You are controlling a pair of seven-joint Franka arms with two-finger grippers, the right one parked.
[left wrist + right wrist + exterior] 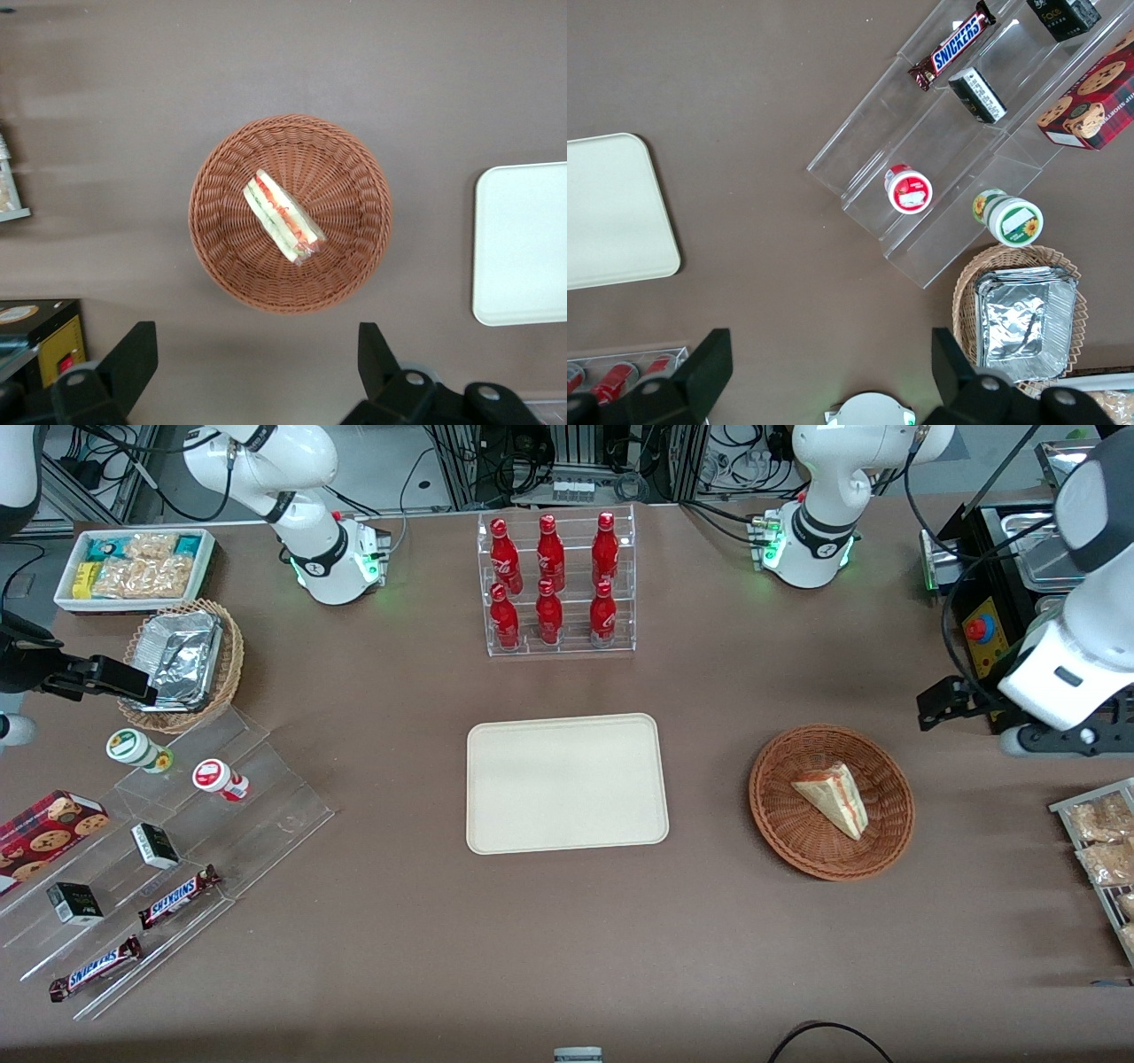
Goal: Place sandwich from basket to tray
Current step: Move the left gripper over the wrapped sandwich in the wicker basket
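Note:
The sandwich is a clear-wrapped pale wedge with red and green filling. It lies in the round reddish-brown wicker basket toward the working arm's end of the table. The cream-beige tray lies bare mid-table beside the basket. My left gripper hangs high, beside the basket and a little farther from the front camera. In the left wrist view the gripper is open and empty, with the sandwich, the basket and an edge of the tray below it.
A clear rack of red bottles stands farther from the camera than the tray. A black box with a red button and a rack of snack packets sit at the working arm's end. Clear shelves, a tan foil basket and a white bin lie toward the parked arm's end.

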